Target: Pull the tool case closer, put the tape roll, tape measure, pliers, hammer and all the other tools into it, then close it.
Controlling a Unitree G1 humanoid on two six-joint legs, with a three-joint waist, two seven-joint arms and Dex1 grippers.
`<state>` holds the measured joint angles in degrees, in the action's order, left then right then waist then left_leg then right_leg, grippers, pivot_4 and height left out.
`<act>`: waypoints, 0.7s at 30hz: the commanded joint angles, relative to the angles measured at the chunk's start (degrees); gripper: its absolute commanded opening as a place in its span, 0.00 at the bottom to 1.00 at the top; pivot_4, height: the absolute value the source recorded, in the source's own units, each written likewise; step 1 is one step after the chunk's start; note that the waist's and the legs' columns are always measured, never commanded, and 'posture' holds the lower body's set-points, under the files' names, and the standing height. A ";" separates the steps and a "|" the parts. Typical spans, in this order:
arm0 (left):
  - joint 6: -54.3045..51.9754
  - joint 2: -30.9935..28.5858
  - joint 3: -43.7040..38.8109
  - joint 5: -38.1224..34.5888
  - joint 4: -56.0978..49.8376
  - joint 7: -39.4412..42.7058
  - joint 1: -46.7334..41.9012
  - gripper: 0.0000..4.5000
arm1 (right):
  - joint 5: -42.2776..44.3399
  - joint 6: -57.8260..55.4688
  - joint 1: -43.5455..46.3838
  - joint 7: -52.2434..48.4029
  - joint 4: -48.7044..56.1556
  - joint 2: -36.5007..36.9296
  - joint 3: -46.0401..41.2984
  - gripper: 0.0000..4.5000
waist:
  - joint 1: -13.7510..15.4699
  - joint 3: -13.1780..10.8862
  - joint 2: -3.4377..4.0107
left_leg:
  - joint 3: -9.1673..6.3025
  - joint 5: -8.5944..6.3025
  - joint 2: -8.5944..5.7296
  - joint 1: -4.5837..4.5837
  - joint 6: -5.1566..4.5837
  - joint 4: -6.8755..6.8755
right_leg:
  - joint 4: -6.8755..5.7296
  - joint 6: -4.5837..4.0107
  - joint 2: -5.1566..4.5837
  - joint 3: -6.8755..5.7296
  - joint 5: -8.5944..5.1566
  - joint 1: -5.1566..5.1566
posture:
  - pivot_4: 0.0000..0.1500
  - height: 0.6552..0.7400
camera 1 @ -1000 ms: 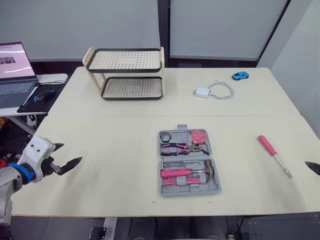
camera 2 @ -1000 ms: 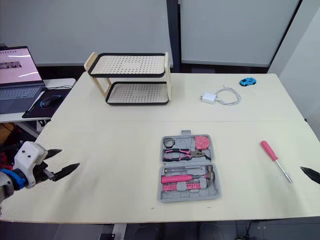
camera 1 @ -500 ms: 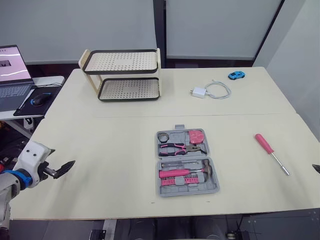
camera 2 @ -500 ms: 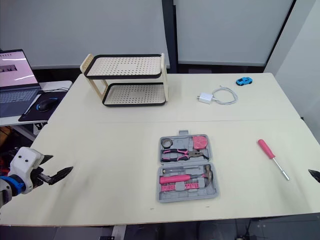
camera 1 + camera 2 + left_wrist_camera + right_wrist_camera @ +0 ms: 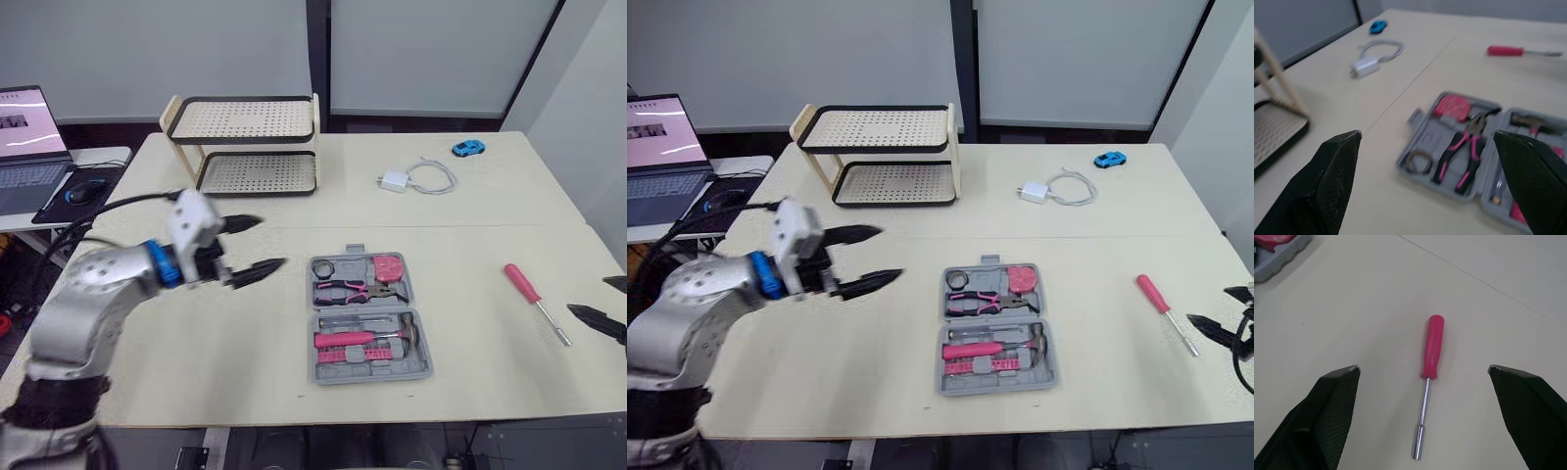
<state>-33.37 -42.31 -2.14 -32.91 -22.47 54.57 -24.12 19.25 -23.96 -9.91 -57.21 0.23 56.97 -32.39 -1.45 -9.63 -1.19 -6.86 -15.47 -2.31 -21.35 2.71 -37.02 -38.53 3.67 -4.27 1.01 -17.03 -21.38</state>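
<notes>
The grey tool case [image 5: 331, 345] lies open at the table's middle front. Inside it are the tape roll [image 5: 324, 267], pink tape measure [image 5: 389, 267], pliers [image 5: 358, 289] and hammer [image 5: 367, 338]. A pink-handled screwdriver [image 5: 534, 302] lies on the table to the case's right. My left gripper [image 5: 271, 242] hovers open just left of the case, pointing at it. My right gripper [image 5: 589, 297] stands open at the right table edge, right of the screwdriver [image 5: 1431, 346], holding nothing.
A two-tier perforated rack [image 5: 250, 142] stands at the back left. A white charger with cable [image 5: 416, 178] and a blue toy car [image 5: 470, 148] lie at the back right. A laptop [image 5: 24, 127] and mouse [image 5: 80, 190] sit on a side table at the left.
My left arm has swung from the front-left table edge up and right, close to the case. My right gripper has come further in from the right edge.
</notes>
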 commanded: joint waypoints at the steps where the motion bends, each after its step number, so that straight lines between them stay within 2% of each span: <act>1: -2.00 1.94 5.08 -2.50 -4.74 1.67 -5.18 1.00 | 0.44 -1.33 2.63 1.20 0.40 -0.17 1.85 1.00 | -0.44 0.00 0.01 | 0.02 0.00 -0.01 0.00 0.00 0.01 | 0.00 0.00 0.02 0.01 0.00 0.00 | 1.00 1.00; 5: -0.18 6.76 11.36 -0.83 -5.03 2.39 -9.80 1.00 | -1.77 -0.27 8.77 2.95 -5.98 -1.59 7.85 1.00 | -0.59 0.00 0.01 | 0.18 0.00 0.01 0.14 0.00 0.03 | -0.01 0.00 0.15 0.13 0.00 0.02 | 1.00 1.00; 9: 1.28 9.86 13.99 0.64 -4.20 2.25 -10.51 1.00 | -6.38 3.96 14.92 4.41 -13.85 -3.26 15.26 1.00 | -0.40 -0.01 0.01 | 0.24 0.00 0.00 0.18 0.00 0.03 | -0.01 0.00 0.15 0.19 0.00 0.04 | 1.00 1.00; 13: 1.87 10.84 14.57 1.53 -3.79 2.19 -9.93 1.00 | -9.82 4.28 21.99 8.11 -22.82 -5.58 19.83 1.00 | -0.39 -0.01 0.02 | 0.31 0.00 0.00 0.19 0.00 0.02 | 0.00 0.00 0.14 0.28 0.00 0.01 | 1.00 1.00; 21: 2.31 11.53 15.31 2.32 -4.30 1.97 -8.66 1.00 | -12.53 6.63 31.16 12.45 -37.25 -9.16 22.63 1.00 | -0.32 -0.04 0.06 | 0.35 0.00 0.00 0.19 0.00 0.02 | 0.00 0.00 0.12 0.32 0.00 0.00 | 1.00 1.00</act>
<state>-32.04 -31.13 13.25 -30.76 -25.38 56.84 -32.74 7.51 -18.70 19.73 -45.94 -34.86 47.74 -9.49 -1.77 -9.67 -1.13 -6.50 -15.46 -2.31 -21.15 2.72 -37.00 -38.54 3.66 -4.15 1.34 -17.03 -21.39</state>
